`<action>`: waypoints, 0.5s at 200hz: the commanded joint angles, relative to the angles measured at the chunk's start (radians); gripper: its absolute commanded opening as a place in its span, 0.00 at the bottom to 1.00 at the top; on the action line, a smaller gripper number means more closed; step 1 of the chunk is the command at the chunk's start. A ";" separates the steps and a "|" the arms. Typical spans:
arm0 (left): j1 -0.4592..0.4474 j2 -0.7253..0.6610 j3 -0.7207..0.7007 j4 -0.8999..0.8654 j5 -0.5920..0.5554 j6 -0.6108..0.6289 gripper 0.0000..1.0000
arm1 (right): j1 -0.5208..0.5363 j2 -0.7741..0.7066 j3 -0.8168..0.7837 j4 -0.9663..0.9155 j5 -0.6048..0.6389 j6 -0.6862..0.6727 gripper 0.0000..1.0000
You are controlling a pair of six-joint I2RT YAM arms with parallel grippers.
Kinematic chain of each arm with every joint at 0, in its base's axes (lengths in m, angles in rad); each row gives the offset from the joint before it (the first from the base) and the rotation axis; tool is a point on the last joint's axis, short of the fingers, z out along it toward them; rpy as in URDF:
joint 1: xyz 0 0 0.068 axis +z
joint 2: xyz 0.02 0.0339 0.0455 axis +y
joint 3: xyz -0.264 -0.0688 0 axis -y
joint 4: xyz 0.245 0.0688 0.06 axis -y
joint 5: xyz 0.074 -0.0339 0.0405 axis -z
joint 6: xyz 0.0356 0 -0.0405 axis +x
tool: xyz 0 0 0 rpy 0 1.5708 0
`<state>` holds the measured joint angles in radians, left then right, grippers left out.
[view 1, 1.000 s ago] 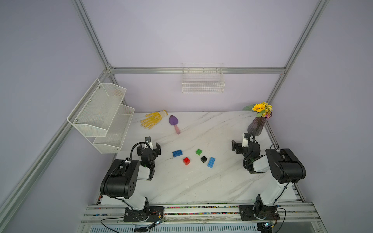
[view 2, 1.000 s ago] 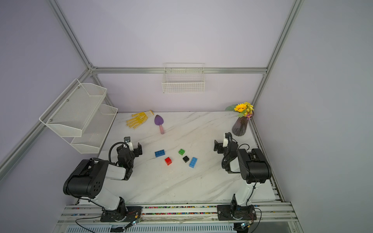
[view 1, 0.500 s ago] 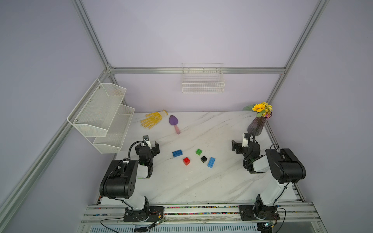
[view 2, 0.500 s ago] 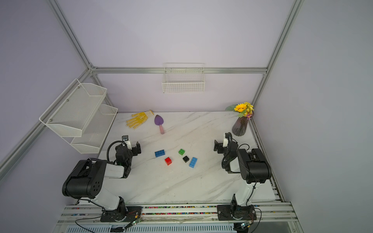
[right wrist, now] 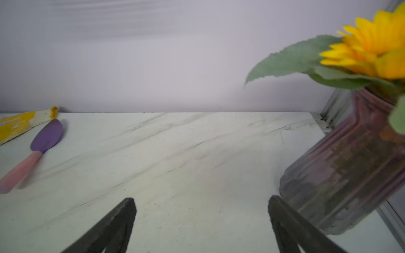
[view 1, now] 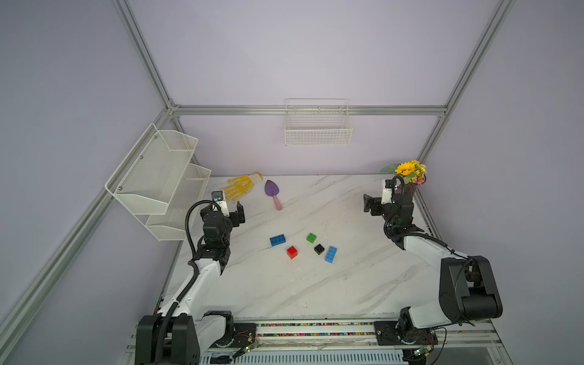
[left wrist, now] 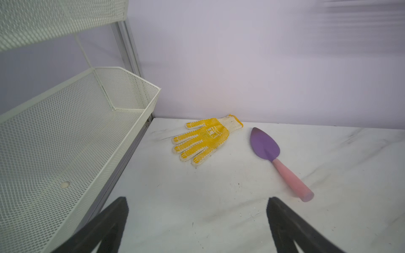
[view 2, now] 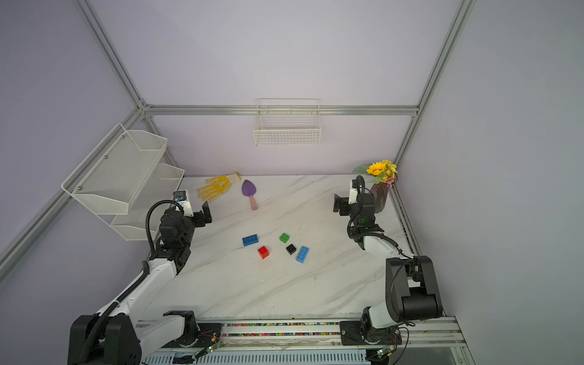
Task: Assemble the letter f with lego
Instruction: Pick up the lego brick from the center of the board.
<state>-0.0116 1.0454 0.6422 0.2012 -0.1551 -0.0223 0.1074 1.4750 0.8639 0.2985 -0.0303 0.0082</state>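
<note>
Nowhere near done: left end effector [view 1: 237, 214] and right end effector [view 1: 373, 206] gaping empty by opposite tabletop [view 1: 316, 284] edges, lego [view 1: 292, 252] loose mid-tabletop, so easy to shove the blue brick [view 1: 330, 254] grabbing the black brick [view 1: 319, 249] beside it.

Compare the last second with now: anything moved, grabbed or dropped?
The left gripper and right gripper both rose. Both are open; nothing was taken or released. The lego bricks, glove and trowel are unmoved.
</note>
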 commanded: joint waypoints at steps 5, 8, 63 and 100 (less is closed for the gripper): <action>0.000 -0.154 0.034 -0.315 0.289 0.051 1.00 | 0.131 0.000 0.142 -0.398 0.027 -0.028 0.97; -0.001 -0.175 0.032 -0.332 0.315 0.050 1.00 | 0.145 0.003 0.158 -0.425 0.025 -0.021 0.97; -0.006 -0.625 -0.062 -0.594 0.579 0.015 1.00 | 0.482 0.132 0.354 -0.736 0.065 0.121 0.97; -0.008 -0.858 -0.094 -0.782 0.678 -0.002 1.00 | 0.639 0.301 0.507 -0.932 0.074 0.156 0.96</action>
<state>-0.0147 0.2794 0.5682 -0.4171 0.3885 -0.0151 0.6754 1.6974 1.2911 -0.4175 0.0189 0.1062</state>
